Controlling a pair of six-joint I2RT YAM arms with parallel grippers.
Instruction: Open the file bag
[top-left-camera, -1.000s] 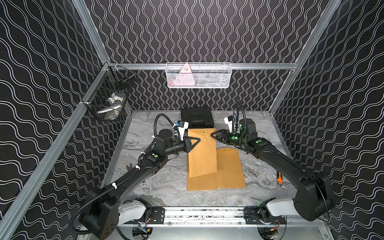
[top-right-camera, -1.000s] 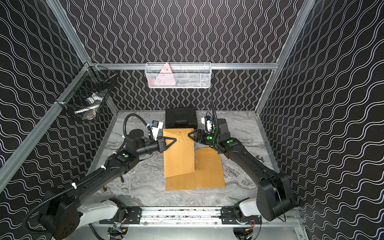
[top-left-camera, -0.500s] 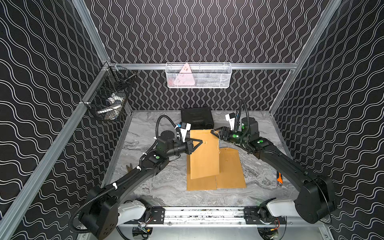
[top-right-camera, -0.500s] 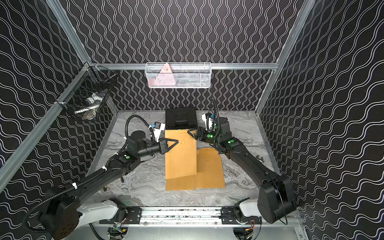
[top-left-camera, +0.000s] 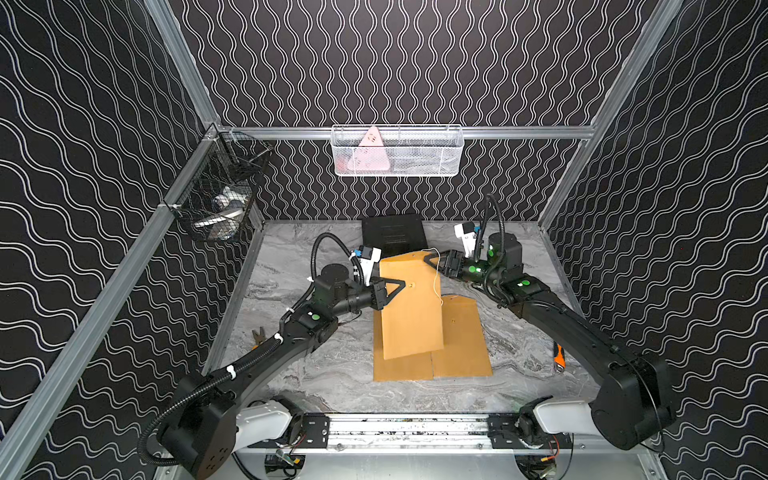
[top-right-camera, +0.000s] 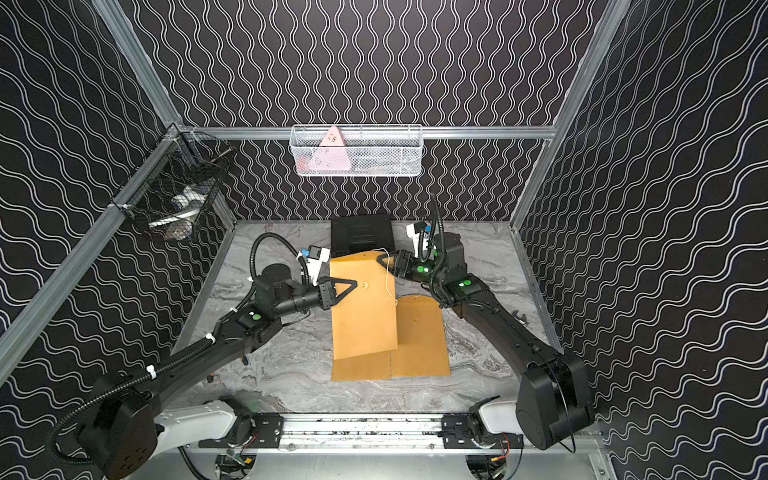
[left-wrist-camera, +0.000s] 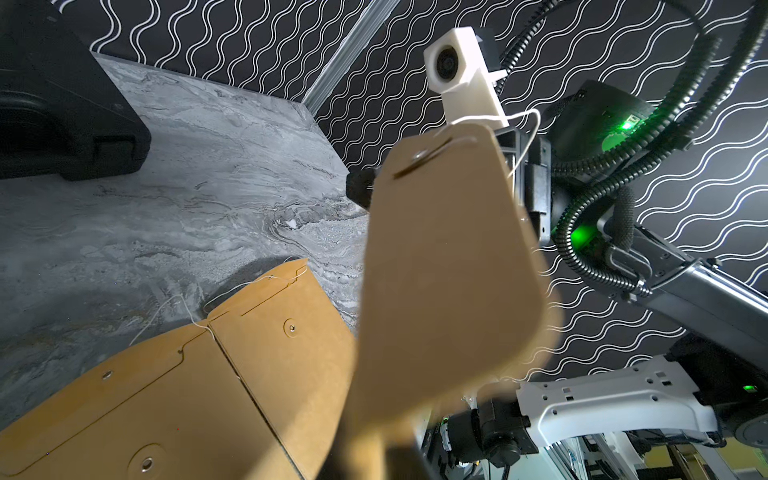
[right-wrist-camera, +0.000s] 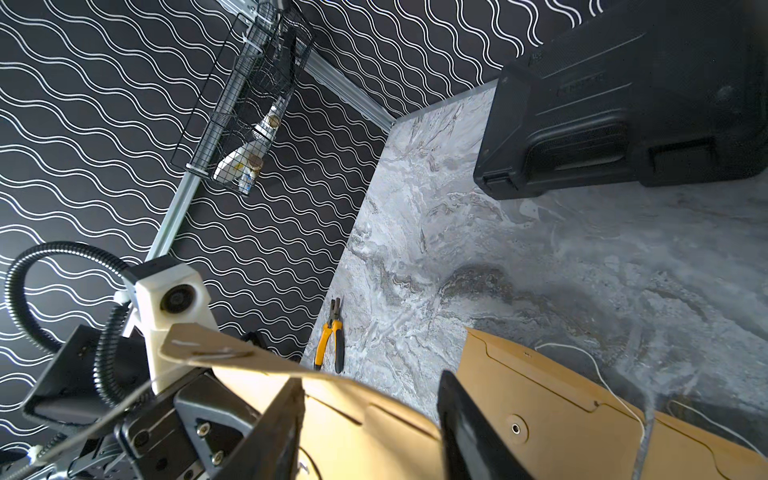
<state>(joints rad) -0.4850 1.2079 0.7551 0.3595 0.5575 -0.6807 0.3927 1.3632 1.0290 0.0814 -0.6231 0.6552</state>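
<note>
A brown file bag (top-left-camera: 409, 307) (top-right-camera: 361, 307) is lifted at a slant over the table. My left gripper (top-left-camera: 395, 286) (top-right-camera: 347, 286) is shut on its left edge. In the left wrist view the file bag (left-wrist-camera: 449, 270) fills the middle and hides my fingers. A white string (top-left-camera: 435, 270) hangs loose from its top flap. My right gripper (top-left-camera: 430, 259) (top-right-camera: 383, 259) is at the top right corner. In the right wrist view its fingers (right-wrist-camera: 278, 428) stand apart, with the file bag's flap edge (right-wrist-camera: 332, 415) between them.
Two more brown bags (top-left-camera: 461, 336) (top-left-camera: 401, 368) lie flat beneath. A black case (top-left-camera: 392, 235) sits at the back. Pliers (top-left-camera: 258, 336) lie by the left wall and an orange tool (top-left-camera: 559, 357) by the right. A white basket (top-left-camera: 397, 151) and a black basket (top-left-camera: 220, 199) hang on the rails.
The lifted bag has tilted a little, its lower end swinging right. My right gripper has crept toward the top corner and its jaws have narrowed. The left grip is unchanged.
</note>
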